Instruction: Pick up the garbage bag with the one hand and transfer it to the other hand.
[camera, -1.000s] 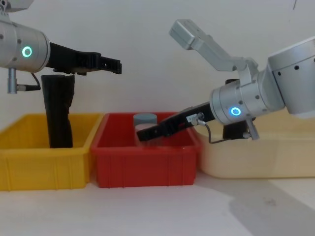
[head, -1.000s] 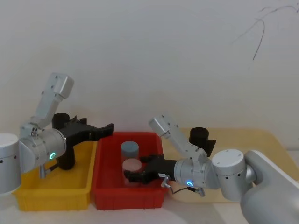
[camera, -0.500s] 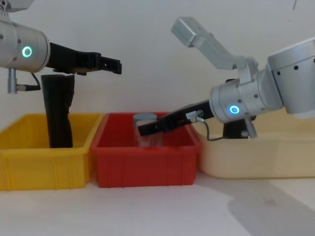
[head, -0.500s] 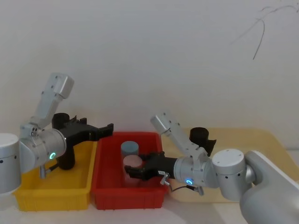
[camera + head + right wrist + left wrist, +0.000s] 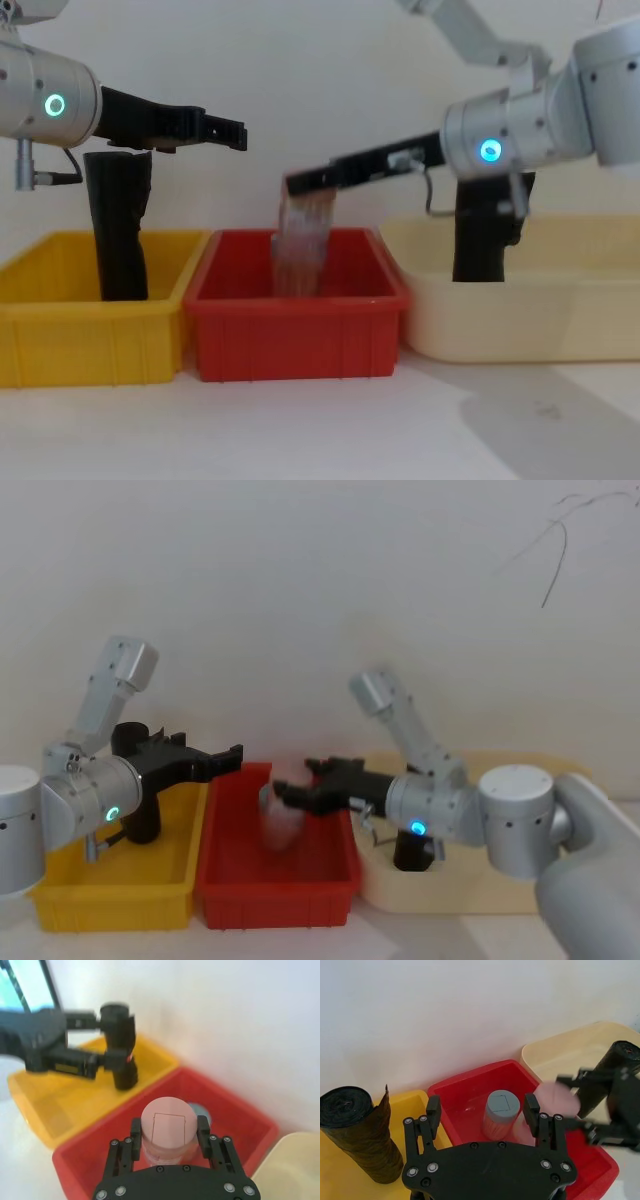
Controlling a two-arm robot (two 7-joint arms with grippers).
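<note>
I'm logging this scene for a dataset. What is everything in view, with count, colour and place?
Yellow bin: 1, yellow, on the robot's left.
Red bin: 1, red, middle.
Cream tray: 1, cream, right.
Black rolls: 2, black; one upright in the yellow bin, one upright in the cream tray.
Grey-lidded jar: 1, in the red bin.
Pink-lidded jar: 1, held above the red bin.
Left hand: open, above the yellow bin's inner edge.
Right hand: shut on the pink-lidded jar.
</note>
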